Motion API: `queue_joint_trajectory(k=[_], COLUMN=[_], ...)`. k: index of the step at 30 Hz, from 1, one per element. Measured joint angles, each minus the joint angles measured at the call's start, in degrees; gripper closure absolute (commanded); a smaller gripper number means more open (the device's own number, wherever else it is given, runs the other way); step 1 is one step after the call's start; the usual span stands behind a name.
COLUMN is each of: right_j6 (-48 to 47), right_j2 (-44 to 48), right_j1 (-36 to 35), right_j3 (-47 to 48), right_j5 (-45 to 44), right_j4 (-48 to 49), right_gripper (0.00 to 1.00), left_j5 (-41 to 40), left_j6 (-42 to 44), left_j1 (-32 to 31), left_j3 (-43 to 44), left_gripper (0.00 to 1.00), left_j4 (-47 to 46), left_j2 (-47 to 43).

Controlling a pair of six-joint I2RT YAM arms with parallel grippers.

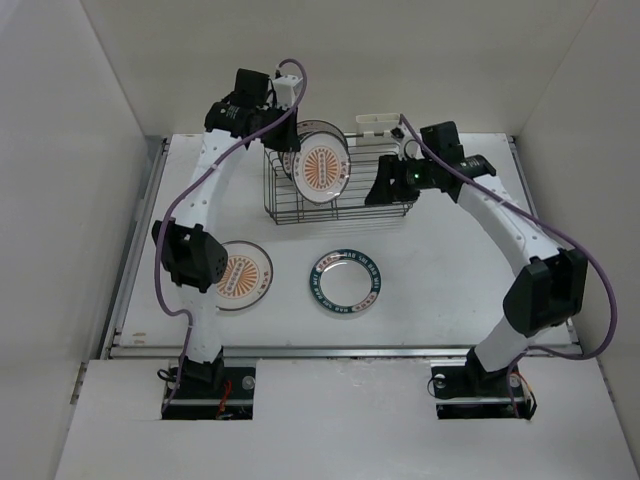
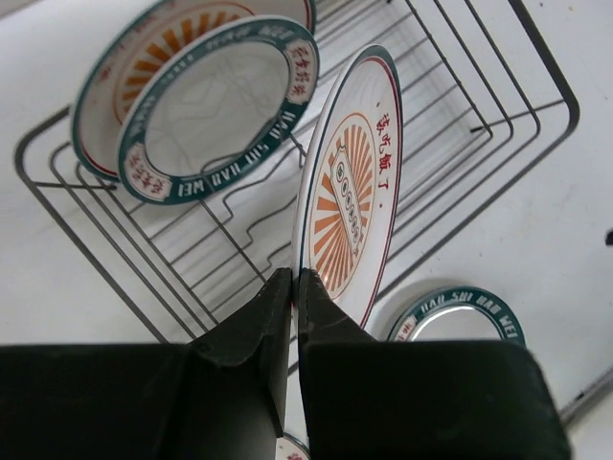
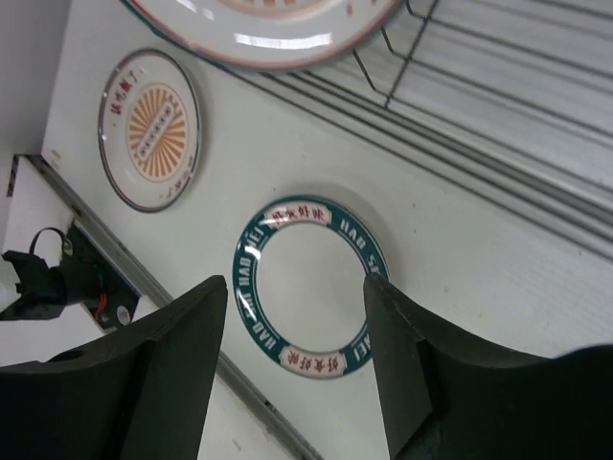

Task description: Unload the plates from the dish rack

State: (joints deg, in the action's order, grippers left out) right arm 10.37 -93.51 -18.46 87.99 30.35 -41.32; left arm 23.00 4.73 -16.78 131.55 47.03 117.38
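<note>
The dark wire dish rack [image 1: 383,207] stands at the back middle of the table and also shows in the left wrist view [image 2: 479,105]. My left gripper [image 1: 288,152] is shut on the rim of an orange sunburst plate [image 2: 350,192], which stands on edge over the rack [image 1: 322,168]. Two more plates lean in the rack behind it: a green-lettered one [image 2: 215,105] and an orange one [image 2: 113,84]. My right gripper [image 1: 383,190] is open and empty over the rack's right part [image 3: 295,292]. A sunburst plate [image 1: 240,273] and a green-rimmed plate [image 1: 346,281] lie flat on the table.
A white caddy [image 1: 378,125] is clipped to the rack's far side. White walls close in the table on the left, right and back. A metal rail [image 1: 340,350] runs along the table's near edge. In the right wrist view the green-rimmed plate [image 3: 306,287] lies below my fingers.
</note>
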Motion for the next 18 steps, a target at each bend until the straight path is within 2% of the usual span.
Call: queue_joint_trajectory(k=[4,5,6,13,18], right_j6=[2.08,2.71,3.02,5.29,10.60], right_j2=[-2.86,-4.96,-5.66,-22.27,-28.02], right_j1=[0.13,0.20,0.22,2.67,4.63], right_j3=[0.87,1.33,1.44,9.62,9.44], right_j5=[2.86,4.00,4.39,11.54,15.41], right_j4=[8.15,11.54,12.59,25.88,35.98], right_gripper=[0.19,0.07,0.01,0.01,0.01], left_j5=[2.43,2.67,3.13,3.69,3.80], left_j6=[-0.48,-0.63,-0.72,-0.96,-1.40], left_j1=[0.00,0.00,0.00,0.00,0.00], left_j3=[-1.49,-1.70,-1.79,-4.04,-4.57], left_gripper=[1.00,1.00,1.00,1.00,1.00], left_j4=[1.97,2.19,2.47,2.80,2.93], left_j2=[-0.26,-0.28,-0.28,-2.49,-3.56])
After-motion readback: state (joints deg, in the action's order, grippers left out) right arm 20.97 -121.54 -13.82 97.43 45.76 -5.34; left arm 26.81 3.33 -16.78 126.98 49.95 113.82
